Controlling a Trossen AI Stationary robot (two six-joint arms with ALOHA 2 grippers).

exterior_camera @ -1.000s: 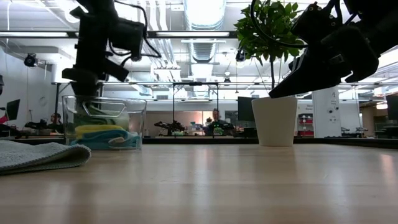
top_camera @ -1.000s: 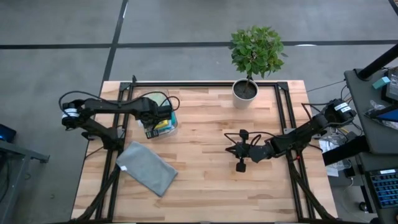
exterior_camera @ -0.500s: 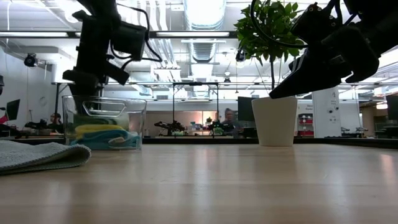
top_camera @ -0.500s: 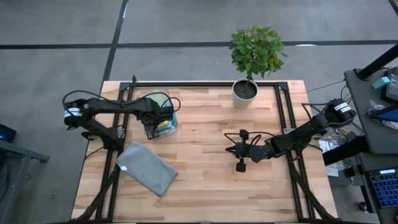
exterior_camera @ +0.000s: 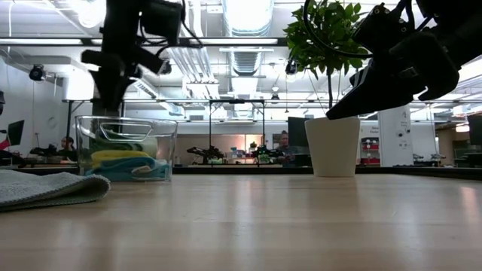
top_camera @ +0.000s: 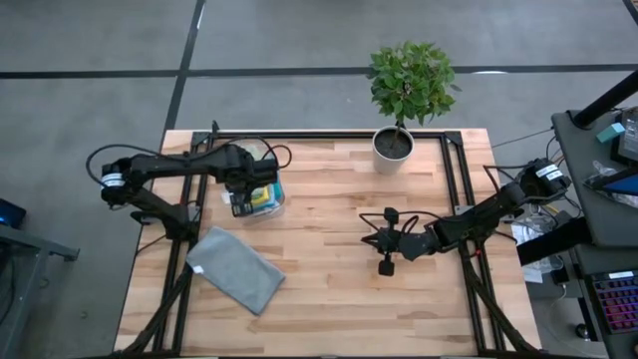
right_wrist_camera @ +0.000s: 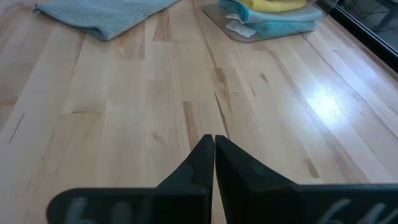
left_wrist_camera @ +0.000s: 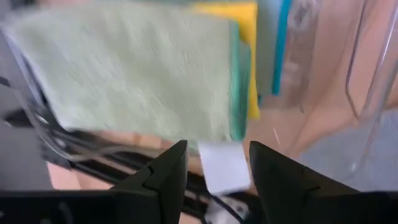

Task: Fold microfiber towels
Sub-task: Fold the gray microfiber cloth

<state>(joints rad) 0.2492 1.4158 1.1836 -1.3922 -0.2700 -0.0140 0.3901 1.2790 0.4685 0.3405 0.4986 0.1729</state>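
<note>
Just let go, left gripper [left_wrist_camera: 211, 165] open and lifted over the bin [top_camera: 261, 197], olive towel [left_wrist_camera: 137, 68] stacked; right gripper [right_wrist_camera: 214, 146] shut, grey towel [top_camera: 235, 269] next

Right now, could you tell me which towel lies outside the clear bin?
The grey towel, lying alone on the table's left front part. The yellow, teal and pale green ones sit stacked inside the bin.

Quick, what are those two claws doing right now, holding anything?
Left gripper: jaws open, holding nothing, above the folded towels in the clear bin.
Right gripper: jaws closed, empty, over bare table.
</note>
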